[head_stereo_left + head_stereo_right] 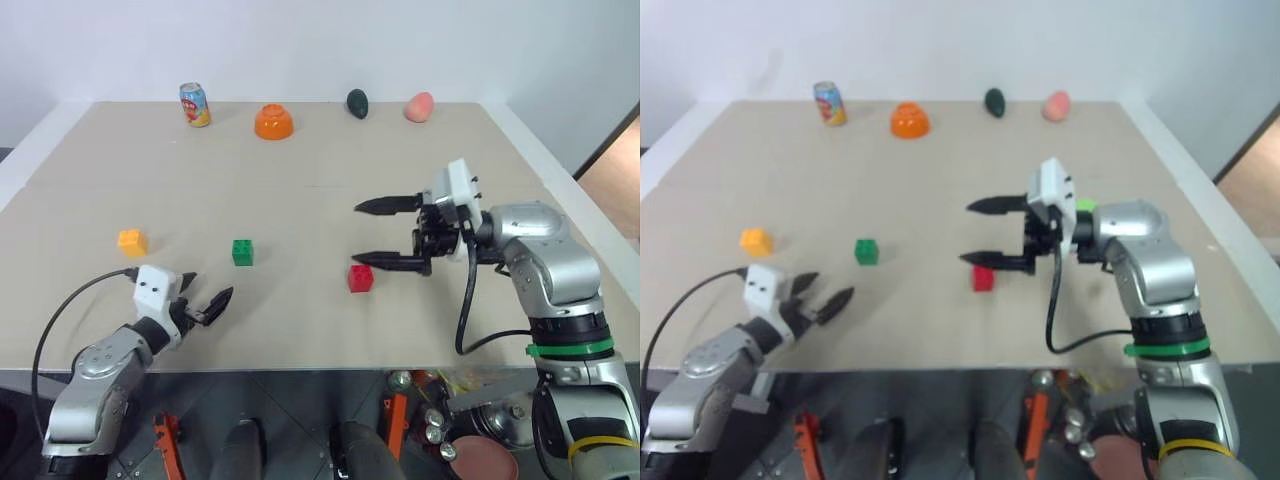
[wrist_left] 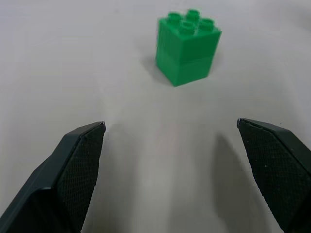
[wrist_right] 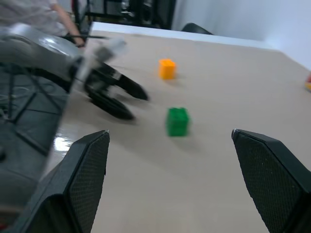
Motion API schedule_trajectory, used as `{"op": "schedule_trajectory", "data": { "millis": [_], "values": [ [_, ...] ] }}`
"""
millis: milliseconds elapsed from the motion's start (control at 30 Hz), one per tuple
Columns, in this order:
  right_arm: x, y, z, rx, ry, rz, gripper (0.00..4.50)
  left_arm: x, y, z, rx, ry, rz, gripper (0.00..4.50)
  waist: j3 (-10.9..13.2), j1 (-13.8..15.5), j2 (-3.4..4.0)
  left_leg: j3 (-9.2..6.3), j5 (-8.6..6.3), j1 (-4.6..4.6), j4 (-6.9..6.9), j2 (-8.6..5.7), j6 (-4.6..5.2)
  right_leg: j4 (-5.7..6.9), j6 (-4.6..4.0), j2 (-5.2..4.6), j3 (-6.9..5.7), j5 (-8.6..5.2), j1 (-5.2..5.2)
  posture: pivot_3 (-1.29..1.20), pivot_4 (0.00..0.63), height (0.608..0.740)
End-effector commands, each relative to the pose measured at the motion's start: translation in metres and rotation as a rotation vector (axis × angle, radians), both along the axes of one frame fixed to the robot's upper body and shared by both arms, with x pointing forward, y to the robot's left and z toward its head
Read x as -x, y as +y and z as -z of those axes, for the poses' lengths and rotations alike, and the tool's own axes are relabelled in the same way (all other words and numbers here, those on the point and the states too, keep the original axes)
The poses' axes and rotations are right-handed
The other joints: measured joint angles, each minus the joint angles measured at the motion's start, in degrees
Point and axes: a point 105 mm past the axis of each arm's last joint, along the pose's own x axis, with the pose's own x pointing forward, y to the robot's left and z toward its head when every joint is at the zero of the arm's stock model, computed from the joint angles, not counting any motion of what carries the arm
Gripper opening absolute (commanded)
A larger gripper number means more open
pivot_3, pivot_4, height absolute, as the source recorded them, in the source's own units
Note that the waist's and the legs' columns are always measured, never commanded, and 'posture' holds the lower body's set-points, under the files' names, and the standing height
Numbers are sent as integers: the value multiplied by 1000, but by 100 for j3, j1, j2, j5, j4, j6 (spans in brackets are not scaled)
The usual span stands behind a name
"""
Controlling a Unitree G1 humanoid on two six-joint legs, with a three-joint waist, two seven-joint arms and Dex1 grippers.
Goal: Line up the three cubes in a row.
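I can't make out a single readable word, number or sign from where I sit. The can [image 1: 195, 104] at the far edge of the table [image 1: 300, 180] carries a colourful printed wrap, but its lettering is too small for me to read. The green cube [image 2: 187, 47] seen up close shows bare studs with no marking I can tell.

- We see a robot test lab: a plain beige table [image 1: 300, 180] against a bare white wall [image 1: 320, 40].
- Toy props line its far edge: a drink can [image 1: 195, 104], an orange bowl [image 1: 273, 122].
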Motion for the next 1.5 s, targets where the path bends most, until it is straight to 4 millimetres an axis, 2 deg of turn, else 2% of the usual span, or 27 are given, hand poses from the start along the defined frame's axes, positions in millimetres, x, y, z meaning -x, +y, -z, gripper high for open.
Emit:
{"op": "schedule_trajectory", "data": {
  "millis": [33, 500, 700, 733, 867, 1000, 1033, 1100, 1200, 1333, 1433, 1500],
  "values": [
    [8, 5, -1, -2, -18, -4, 4150, -12, -8, -7, 3, -19, -8, 4500, -2, -2, -3, 0, 0, 0, 2, 0, 0, 0, 0, 1, 0, 2, 0, 0, 150, 738],
    [5, 4, 0, -25, -14, 35, 4150, -53, -36, -12, -40, 12, -55, 4500, -3, -10, -6, -6, 1, -5, 8, 1, 1, 0, 6, 9, 0, 10, 0, 0, 150, 738],
    [3, 6, 1, -33, -17, 42, 4150, -61, -45, -16, -45, 27, -79, 4500, -3, -11, -6, -9, 1, -9, 19, 1, 1, 0, 14, 11, 0, 16, 1, 0, 150, 738],
    [3, 6, 1, -34, -17, 44, 4208, -61, -45, -17, -40, 29, -86, 4091, -3, -11, -6, -9, 1, -9, 19, 0, 1, 0, 15, 11, 1, 17, 1, 0, 150, 738],
    [1, 6, 2, -39, -17, 54, 4208, -63, -39, -17, -46, 44, -118, 3059, -3, -11, -6, -11, 1, -12, 25, 0, 1, 0, 16, 11, 0, 17, 2, 0, 150, 738],
    [0, 5, 3, -40, -17, 61, 4208, -64, -30, -17, -65, 56, -161, 1645, -3, -11, -6, -11, 0, -13, 28, 0, 1, 0, 16, 10, 0, 17, 3, 0, 150, 738],
    [0, 5, 3, -40, -16, 62, 4208, -65, -29, -17, -67, 57, -161, 1397, -3, -10, -7, -11, 0, -12, 28, 0, 1, 0, 17, 10, 0, 18, 3, 0, 150, 738],
    [-1, 5, 4, -37, -16, 66, 4208, -65, -30, -20, -82, 46, -144, 1356, -3, -11, -7, -11, 1, -11, 28, 0, 1, 0, 16, 11, 0, 19, 3, 0, 150, 738],
    [-1, 4, 2, -39, -21, 72, 4208, -64, -40, -33, -127, -52, -25, 1356, -3, -14, -7, -11, 0, -11, 29, 0, 1, 0, 13, 12, 0, 21, 2, 0, 150, 738],
    [3, -3, -3, -63, -23, 107, 4208, -51, -64, -51, -112, -180, 252, 1356, -3, -10, -6, -11, 0, -15, 28, 0, 0, -2, 12, 10, 0, 20, -1, 0, 150, 738],
    [8, -13, -4, -74, -16, 153, 4208, -24, -83, -45, -223, -224, 607, 1356, -3, 3, -6, -11, -1, -25, 28, 0, -1, -10, 12, 8, -2, 18, -1, 0, 150, 738],
    [11, -18, -4, -78, -18, 182, 4208, -12, -86, -34, -296, -200, 792, 1356, -3, -1, -5, -6, -5, -25, 27, -1, -7, -12, 12, 4, 0, 16, -2, 0, 150, 738]
  ]
}}
